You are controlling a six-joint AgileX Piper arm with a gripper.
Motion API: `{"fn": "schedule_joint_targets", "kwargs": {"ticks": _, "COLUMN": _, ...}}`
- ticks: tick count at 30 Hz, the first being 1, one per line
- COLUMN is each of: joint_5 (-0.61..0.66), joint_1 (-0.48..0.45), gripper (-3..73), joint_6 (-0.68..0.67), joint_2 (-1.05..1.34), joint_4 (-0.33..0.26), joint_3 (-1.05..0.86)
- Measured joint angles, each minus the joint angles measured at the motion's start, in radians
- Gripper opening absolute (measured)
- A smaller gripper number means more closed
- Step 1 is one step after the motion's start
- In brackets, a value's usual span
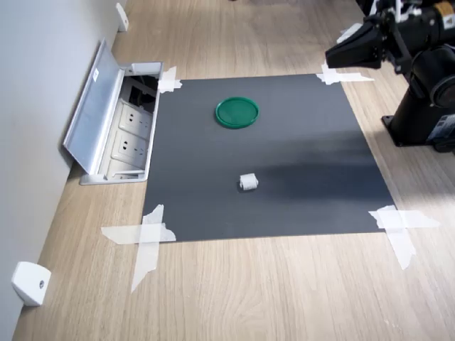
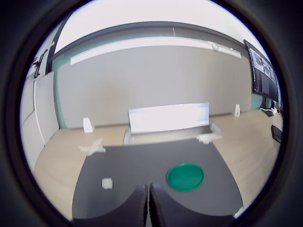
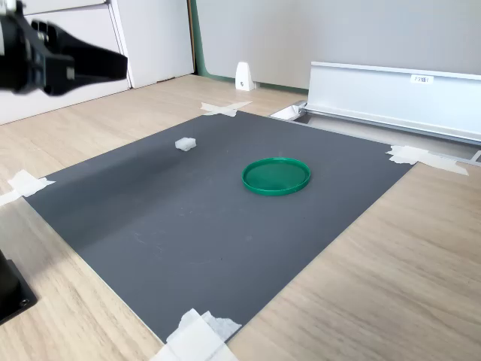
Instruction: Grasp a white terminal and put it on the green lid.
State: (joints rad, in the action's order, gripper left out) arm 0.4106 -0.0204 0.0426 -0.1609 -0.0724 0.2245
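The white terminal lies alone on the black mat. The green lid lies flat on the same mat, well apart from the terminal and nearer the wall. My gripper hangs high in the air over the mat's edge, far from both. It is shut, its dark fingers pressed together with nothing between them.
White tape strips hold the mat's corners to the wooden table. An open socket box with a raised metal flap sits at the first exterior view's left. A white wedge piece lies near the wall. The arm's black base stands at the first exterior view's right.
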Motion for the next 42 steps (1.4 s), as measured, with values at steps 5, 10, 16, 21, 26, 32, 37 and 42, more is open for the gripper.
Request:
{"fn": "schedule_joint_targets", "kwargs": {"ticks": 5, "joint_5": 0.176, "joint_1": 0.000, "gripper": -0.8, "joint_6": -0.018, "joint_2": -0.221, "joint_4": 0.029, "joint_3": 0.172}}
{"fn": "schedule_joint_targets", "kwargs": {"ticks": 10, "joint_5": 0.343, "joint_1": 0.000, "gripper": -0.8, "joint_6": -0.086, "joint_2": -0.445, "joint_4": 0.061, "joint_3": 0.336}}
{"fn": "schedule_joint_targets", "kwargs": {"ticks": 16, "joint_5": 0.497, "joint_1": 0.000, "gripper": -0.8, "joint_6": -0.206, "joint_2": -0.699, "joint_4": 0.063, "joint_3": 0.479}}
{"fn": "schedule_joint_targets", "kwargs": {"ticks": 21, "joint_5": 0.523, "joint_1": 0.000, "gripper": -0.8, "joint_6": -0.305, "joint_2": -0.881, "joint_4": 0.072, "joint_3": 0.556}}
{"fn": "schedule_joint_targets", "kwargs": {"ticks": 26, "joint_5": 0.522, "joint_1": 0.000, "gripper": 0.4, "joint_6": -0.369, "joint_2": -1.025, "joint_4": 0.072, "joint_3": 0.631}}
{"fn": "schedule_joint_targets", "kwargs": {"ticks": 32, "joint_5": 0.529, "joint_1": 0.000, "gripper": 17.2, "joint_6": -0.381, "joint_2": -1.145, "joint_4": 0.062, "joint_3": 0.714}}
{"fn": "schedule_joint_targets", "kwargs": {"ticks": 37, "joint_5": 0.530, "joint_1": 0.003, "gripper": 41.6, "joint_6": -0.385, "joint_2": -1.204, "joint_4": 0.009, "joint_3": 0.762}}
{"fn": "schedule_joint_targets", "kwargs": {"ticks": 42, "joint_5": 0.530, "joint_1": 0.033, "gripper": 59.9, "joint_6": -0.386, "joint_2": -1.243, "joint_4": -0.008, "joint_3": 0.784}}
